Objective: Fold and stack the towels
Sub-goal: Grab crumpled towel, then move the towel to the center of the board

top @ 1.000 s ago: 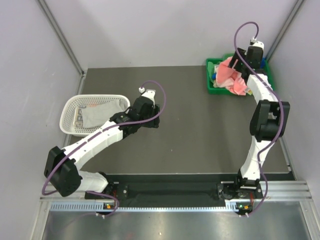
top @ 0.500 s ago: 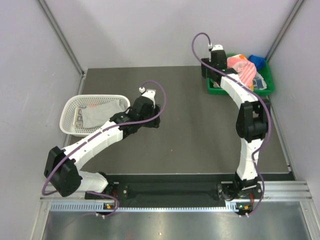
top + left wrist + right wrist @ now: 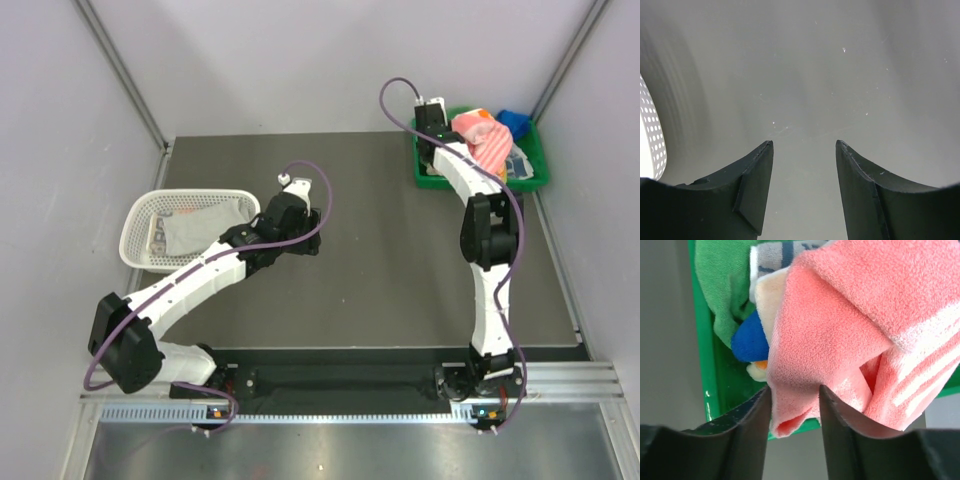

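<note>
Clenched on the pink towel [image 3: 850, 315], the right pincer [image 3: 795, 390] has moved down and slightly left, with it still in the green tray [image 3: 702, 340] beneath; the left pincer [image 3: 804, 145] gapes empty.

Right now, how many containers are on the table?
2. The white basket sits at the left, a grey-white towel inside; the green tray is in the far right corner, where the right gripper grips a pink towel.

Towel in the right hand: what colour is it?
The towel is pink with white stripes; right wrist view.
</note>
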Robot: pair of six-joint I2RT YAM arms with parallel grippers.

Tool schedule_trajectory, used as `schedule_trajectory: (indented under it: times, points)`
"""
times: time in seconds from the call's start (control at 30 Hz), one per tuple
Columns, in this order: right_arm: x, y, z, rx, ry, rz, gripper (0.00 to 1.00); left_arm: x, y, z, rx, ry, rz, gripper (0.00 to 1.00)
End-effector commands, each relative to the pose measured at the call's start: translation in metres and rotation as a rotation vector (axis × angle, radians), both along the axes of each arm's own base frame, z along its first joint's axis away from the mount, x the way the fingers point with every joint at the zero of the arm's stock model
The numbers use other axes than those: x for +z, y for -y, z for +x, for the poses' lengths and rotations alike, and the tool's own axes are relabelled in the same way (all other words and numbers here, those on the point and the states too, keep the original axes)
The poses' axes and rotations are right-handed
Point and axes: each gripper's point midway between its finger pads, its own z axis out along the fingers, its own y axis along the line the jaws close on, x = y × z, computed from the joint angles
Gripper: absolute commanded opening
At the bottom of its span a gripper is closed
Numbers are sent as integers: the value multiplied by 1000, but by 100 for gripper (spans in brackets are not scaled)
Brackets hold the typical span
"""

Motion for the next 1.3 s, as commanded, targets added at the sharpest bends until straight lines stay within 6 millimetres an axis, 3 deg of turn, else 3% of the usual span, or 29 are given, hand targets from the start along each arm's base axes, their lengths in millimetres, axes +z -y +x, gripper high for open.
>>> schedule_trajectory:
  times: [0.0,0.13,0.2,0.27,0.33,0.53,0.57,0.63,0.67,0.73,0.87,0.97,1.17,1.23,1.27]
  points:
    - [17,6,5,-37,34,-56,41,7,8,5,-10,36,-38,58]
    - [28,9,4,-42,46,-68,24,5,9,6,-12,30,-42,57]
    - [35,10,3,-41,50,-68,10,5,10,5,-13,29,-44,57]
    - [53,9,1,-43,82,-54,0,7,11,6,-13,32,-49,57]
    - [69,7,0,-44,115,-28,0,9,11,6,-14,34,-52,57]
    - [167,1,-22,-32,295,85,0,14,12,7,-7,46,-68,57]
    - [195,1,-33,-24,347,107,0,14,12,7,-8,46,-69,57]
    - [220,-3,-44,-16,398,154,0,16,12,7,-3,51,-75,57]
    - [245,-6,-56,9,445,187,0,17,12,8,-2,52,-78,57]
    - [267,-13,-69,32,489,214,0,20,12,8,3,61,-87,56]
    - [321,-37,-107,108,593,266,0,30,8,9,26,92,-102,56]
    - [348,-57,-130,173,646,316,0,39,3,11,48,119,-108,56]
    - [382,-116,-176,343,699,446,0,65,-13,12,129,191,-144,56]
    - [377,-141,-187,413,684,505,0,75,-19,11,155,215,-169,57]
    - [382,-142,-197,423,702,531,0,78,-23,11,174,227,-170,57]
